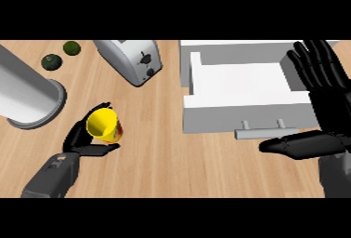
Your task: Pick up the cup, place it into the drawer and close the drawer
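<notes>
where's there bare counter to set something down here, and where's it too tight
Bare wood lies between the yellow cup in the left hand and the open drawer, and along the near edge below both. It is crowded top left: toaster, metal cylinder, two dark green fruits. The right hand stands beside the drawer.

A toaster (132, 60) lies by a grey cylinder (27, 95) and two dark green fruits (51, 61), possibly avocados.
</notes>
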`<state>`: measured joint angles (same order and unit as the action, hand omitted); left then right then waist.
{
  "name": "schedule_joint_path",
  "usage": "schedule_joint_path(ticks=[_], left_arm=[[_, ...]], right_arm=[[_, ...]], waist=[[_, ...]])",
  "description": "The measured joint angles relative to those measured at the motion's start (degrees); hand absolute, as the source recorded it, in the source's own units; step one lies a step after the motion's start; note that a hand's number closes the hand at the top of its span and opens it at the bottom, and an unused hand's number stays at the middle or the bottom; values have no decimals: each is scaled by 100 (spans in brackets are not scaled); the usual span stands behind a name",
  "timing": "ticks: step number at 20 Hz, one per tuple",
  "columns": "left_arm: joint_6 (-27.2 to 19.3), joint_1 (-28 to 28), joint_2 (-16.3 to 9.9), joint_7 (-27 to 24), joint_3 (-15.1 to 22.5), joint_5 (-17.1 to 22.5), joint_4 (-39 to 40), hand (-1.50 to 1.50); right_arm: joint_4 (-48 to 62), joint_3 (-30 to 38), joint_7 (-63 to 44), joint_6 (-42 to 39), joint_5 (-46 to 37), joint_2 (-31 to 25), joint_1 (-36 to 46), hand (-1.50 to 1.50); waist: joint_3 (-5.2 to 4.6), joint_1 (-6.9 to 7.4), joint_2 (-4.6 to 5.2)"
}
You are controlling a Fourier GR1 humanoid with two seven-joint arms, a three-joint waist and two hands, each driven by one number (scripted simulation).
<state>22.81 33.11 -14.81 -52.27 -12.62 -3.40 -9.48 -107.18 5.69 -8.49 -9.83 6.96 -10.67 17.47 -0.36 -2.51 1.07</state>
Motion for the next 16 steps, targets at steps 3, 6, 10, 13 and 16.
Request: schedule_joint_path(ticks=[3, 6, 10, 13, 16], left_arm=[[-61, 51, 112, -133, 1, 7, -142, 150], [-530, -8, 184, -454, -23, -25, -323, 150], [-942, 24, 183, -705, -135, 8, -467, 150], [-877, 141, 275, -724, -234, 149, -577, 150], [-940, 72, 333, -825, -440, 365, -682, 150]], right_arm=[[-9, 12, -41, -4, -17, -39, 28, -150], [-33, 62, -36, -44, 23, -81, -13, -150], [5, 147, 71, -121, 88, -125, -96, -150], [47, 209, 42, -112, 143, -144, -17, -150], [77, 237, 103, -137, 126, -162, -84, -150]], waist=[[0, -7, 0], [2, -5, -2], [4, -16, 7], [7, 22, -10], [12, 71, -27]])
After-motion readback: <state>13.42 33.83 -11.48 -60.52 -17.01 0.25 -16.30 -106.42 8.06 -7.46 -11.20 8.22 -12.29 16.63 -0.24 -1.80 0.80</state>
